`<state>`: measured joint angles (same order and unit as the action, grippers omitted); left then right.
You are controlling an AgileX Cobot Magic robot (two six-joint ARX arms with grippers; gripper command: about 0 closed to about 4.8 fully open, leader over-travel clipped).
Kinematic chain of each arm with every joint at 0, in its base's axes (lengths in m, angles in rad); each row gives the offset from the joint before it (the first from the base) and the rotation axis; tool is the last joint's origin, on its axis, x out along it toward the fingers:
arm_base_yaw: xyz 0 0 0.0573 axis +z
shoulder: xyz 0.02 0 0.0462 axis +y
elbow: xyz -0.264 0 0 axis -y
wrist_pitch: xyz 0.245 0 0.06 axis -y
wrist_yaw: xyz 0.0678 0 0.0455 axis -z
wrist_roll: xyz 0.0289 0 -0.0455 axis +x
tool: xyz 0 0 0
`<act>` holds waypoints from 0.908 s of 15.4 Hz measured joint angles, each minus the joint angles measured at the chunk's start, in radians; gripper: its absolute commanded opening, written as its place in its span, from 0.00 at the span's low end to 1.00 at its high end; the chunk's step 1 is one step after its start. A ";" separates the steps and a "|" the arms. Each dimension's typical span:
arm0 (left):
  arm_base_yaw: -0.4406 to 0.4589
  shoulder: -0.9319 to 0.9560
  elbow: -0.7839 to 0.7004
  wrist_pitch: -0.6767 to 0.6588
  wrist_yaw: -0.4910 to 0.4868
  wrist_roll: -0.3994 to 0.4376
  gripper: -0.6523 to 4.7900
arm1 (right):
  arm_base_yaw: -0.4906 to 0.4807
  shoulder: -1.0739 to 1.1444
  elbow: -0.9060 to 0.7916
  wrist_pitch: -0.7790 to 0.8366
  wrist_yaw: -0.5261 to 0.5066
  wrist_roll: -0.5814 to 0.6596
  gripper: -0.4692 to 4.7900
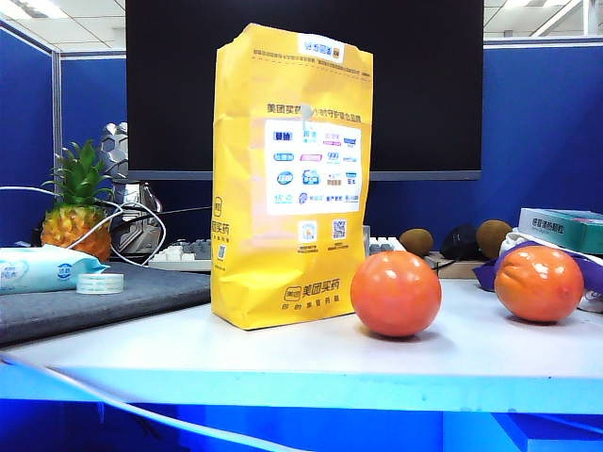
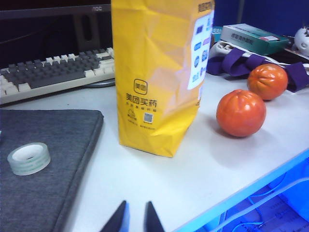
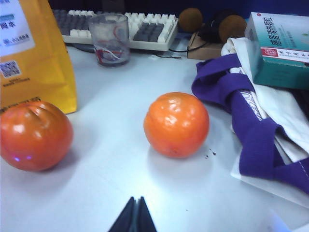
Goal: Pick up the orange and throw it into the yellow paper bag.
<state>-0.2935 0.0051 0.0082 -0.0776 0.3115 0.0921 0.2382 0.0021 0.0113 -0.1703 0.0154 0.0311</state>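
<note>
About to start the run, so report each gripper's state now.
Left gripper: shut, holding nothing, hanging above the table's near edge.
Right gripper: shut, holding nothing, back from the orange.

Pineapple, tape roll, keyboard, paler creased fruit

- The yellow paper bag, centre of the exterior frame, carries "美团买药" in brown near its base.
- Its narrow side repeats "美团买药" beneath a square logo.
- The monitor, upper left, reads "AOC".
</note>
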 measured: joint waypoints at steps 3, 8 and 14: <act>0.000 0.000 0.000 0.000 -0.001 -0.034 0.23 | 0.000 0.000 0.000 0.001 -0.045 0.003 0.09; 0.000 0.000 0.000 0.118 -0.006 -0.342 0.33 | 0.000 0.000 0.000 0.075 -0.098 0.104 0.14; 0.000 0.042 0.171 0.194 -0.114 -0.354 0.72 | 0.000 0.004 0.000 0.428 -0.070 0.174 0.88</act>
<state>-0.2935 0.0475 0.1791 0.1165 0.1974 -0.2615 0.2386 0.0063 0.0116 0.2573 -0.0547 0.2050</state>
